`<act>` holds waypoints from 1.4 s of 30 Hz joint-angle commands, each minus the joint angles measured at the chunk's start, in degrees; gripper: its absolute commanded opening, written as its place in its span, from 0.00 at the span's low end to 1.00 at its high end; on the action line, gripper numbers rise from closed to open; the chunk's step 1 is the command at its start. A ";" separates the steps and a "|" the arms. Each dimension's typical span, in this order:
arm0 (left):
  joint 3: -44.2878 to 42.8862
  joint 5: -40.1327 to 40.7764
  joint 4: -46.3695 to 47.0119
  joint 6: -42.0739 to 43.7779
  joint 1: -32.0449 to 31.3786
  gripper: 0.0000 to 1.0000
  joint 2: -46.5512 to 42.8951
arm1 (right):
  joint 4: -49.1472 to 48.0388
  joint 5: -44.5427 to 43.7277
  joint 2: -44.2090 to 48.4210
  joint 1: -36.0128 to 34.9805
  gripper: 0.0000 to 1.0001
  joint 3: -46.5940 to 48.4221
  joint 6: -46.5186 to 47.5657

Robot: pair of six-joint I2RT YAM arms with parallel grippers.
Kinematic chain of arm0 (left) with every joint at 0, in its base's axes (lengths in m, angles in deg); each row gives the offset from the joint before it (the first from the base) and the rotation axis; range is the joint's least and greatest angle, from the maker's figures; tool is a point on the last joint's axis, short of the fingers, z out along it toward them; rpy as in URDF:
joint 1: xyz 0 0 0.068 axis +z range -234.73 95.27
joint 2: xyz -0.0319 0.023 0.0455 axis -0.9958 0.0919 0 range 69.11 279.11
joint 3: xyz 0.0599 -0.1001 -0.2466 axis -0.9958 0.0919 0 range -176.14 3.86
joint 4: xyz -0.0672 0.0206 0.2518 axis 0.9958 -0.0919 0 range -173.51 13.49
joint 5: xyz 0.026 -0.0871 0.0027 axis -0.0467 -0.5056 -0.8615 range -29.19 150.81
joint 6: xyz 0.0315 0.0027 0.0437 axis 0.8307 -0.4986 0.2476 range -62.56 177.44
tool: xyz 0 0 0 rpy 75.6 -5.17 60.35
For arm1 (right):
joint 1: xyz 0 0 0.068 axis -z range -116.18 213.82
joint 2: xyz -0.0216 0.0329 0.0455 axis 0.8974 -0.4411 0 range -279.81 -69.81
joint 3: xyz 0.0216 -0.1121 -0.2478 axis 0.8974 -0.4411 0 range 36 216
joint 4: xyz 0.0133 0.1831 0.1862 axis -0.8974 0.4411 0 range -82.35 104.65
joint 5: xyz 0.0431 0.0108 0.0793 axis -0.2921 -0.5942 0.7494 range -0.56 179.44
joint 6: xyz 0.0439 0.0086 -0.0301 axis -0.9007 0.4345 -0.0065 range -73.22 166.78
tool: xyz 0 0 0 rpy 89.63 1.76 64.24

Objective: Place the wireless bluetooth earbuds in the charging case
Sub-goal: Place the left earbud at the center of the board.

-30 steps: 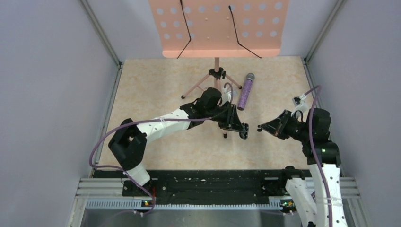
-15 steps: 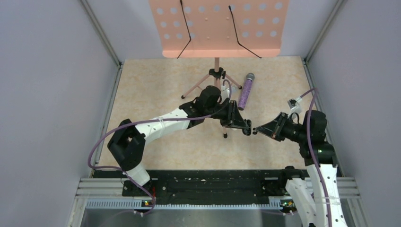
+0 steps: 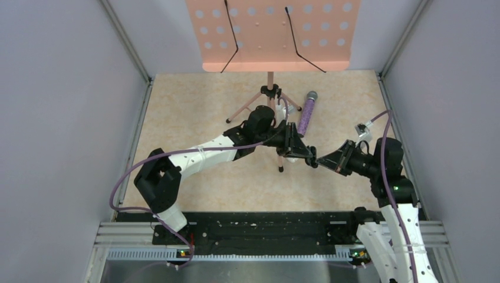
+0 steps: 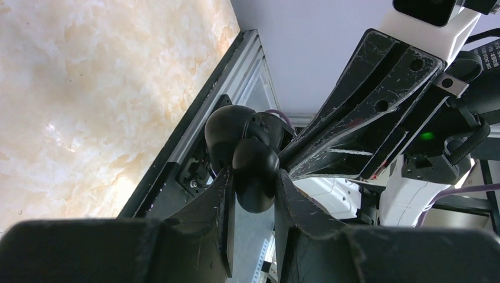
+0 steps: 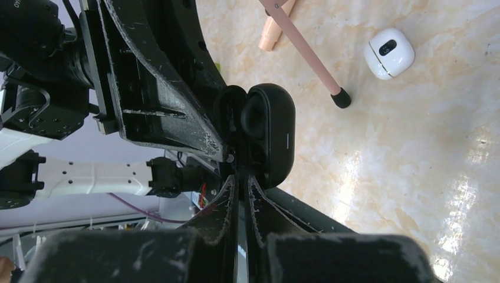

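Holding the charging case [image 5: 274,141] lid-open off the table, the left gripper [image 4: 252,188] clamps its sides. The right gripper [image 5: 240,180], fingers pressed together, has its tips right at the case; whether it pinches an earbud I cannot tell. No bud shows in the case's dark cavity, so insertion looks unfinished. Beyond the case lie a pink stand leg [image 5: 301,44] and a white rounded pod [image 5: 389,53]; neither blocks it.

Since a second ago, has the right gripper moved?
Yes. In the top view the right gripper has shifted left, toward the music stand's black foot, reaching the left gripper holding the charging case.
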 commanded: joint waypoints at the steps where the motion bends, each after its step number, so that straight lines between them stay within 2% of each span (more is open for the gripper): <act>1: -0.79 -1.71 4.00 -1.09 0.03 0.00 -1.53 | -3.34 -2.29 0.17 -0.80 0.00 0.79 -0.99; 15: -0.78 -2.25 3.84 -0.94 0.03 0.00 -1.34 | -7.89 -3.08 0.49 -0.87 0.00 -0.09 -4.22; 33: -0.53 -1.52 4.01 -1.29 0.03 0.00 -1.55 | -5.22 -2.77 1.78 -1.43 0.00 -2.17 -2.87; 37: -0.01 0.08 2.22 0.01 0.03 0.00 -1.40 | -2.16 -7.38 1.90 -1.48 0.00 1.26 -1.65; 42: 2.10 2.29 1.10 1.32 0.11 0.00 -2.17 | 5.14 -19.96 2.27 -1.43 0.00 3.40 -1.70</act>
